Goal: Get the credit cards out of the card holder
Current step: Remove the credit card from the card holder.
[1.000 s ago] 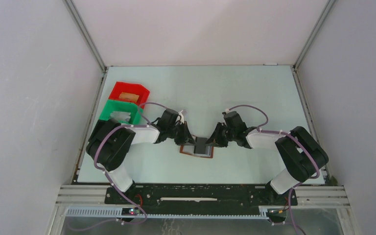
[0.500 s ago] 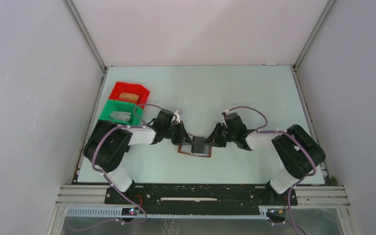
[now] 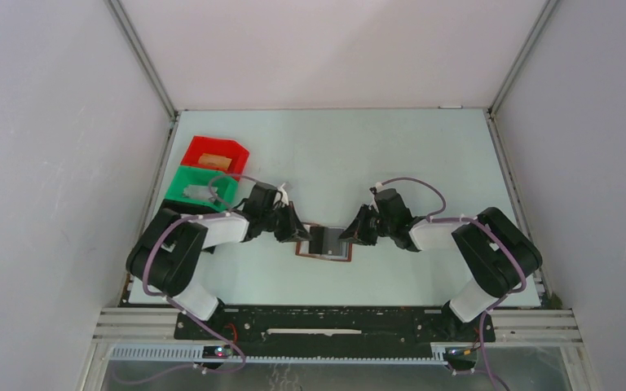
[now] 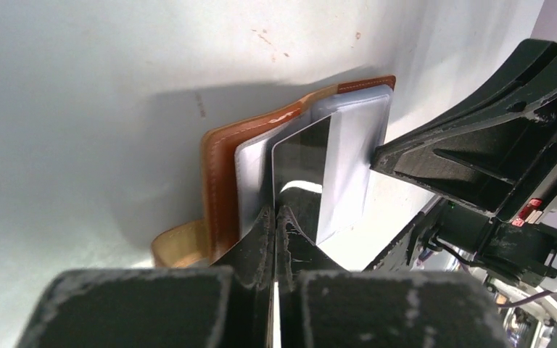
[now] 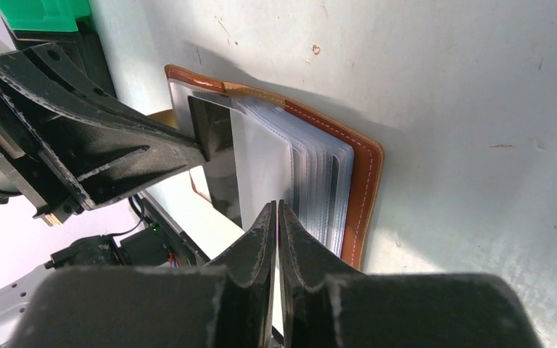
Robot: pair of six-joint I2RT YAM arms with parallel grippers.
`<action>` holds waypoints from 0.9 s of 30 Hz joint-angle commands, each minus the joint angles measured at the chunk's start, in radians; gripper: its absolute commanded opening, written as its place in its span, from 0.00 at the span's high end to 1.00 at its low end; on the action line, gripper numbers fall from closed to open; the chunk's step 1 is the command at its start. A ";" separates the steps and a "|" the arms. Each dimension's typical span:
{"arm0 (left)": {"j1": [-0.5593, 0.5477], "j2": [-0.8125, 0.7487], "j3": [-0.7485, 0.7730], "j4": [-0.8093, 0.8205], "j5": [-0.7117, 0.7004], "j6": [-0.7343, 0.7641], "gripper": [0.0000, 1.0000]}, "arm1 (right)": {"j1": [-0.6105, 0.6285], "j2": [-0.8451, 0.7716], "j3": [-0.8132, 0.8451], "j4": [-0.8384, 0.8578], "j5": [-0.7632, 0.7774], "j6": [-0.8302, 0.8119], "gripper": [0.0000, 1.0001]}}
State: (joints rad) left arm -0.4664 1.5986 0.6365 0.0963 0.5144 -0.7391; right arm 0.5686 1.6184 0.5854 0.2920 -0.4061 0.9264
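Note:
The brown card holder (image 3: 324,244) lies open on the table between my two grippers. My left gripper (image 3: 300,234) is shut on the edge of a dark grey credit card (image 4: 301,163), which sticks partway out of a greyish pocket (image 4: 348,159). The holder's brown cover (image 4: 217,174) and strap tab (image 4: 178,243) show in the left wrist view. My right gripper (image 5: 276,206) is shut on a clear pocket leaf (image 5: 261,159) of the holder (image 5: 362,181). The same dark card (image 5: 214,130) shows there, held by the left fingers (image 5: 116,152). Other cards are hidden in the pocket stack.
A red bin (image 3: 216,153) and a green bin (image 3: 200,186) stand at the table's left, just behind the left arm. The green bin's corner (image 5: 43,14) shows in the right wrist view. White walls enclose the table on three sides.
My left gripper has moved left with the dark card, drawing it out of the pocket. The holder has slid a little to the left. The right gripper has followed slightly.

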 commanded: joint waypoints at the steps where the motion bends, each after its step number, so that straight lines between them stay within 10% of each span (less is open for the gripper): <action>1: 0.057 -0.078 -0.038 -0.070 -0.033 0.050 1.00 | -0.003 0.024 -0.043 -0.132 0.079 -0.034 0.88; 27: 0.057 -0.222 0.037 -0.243 0.038 0.100 1.00 | 0.145 -0.224 0.055 -0.239 0.243 0.017 0.75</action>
State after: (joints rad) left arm -0.3943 1.4223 0.6029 -0.0715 0.5556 -0.6880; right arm 0.6727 1.4200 0.5728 0.0601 -0.2131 0.9306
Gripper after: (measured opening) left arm 0.005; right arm 0.244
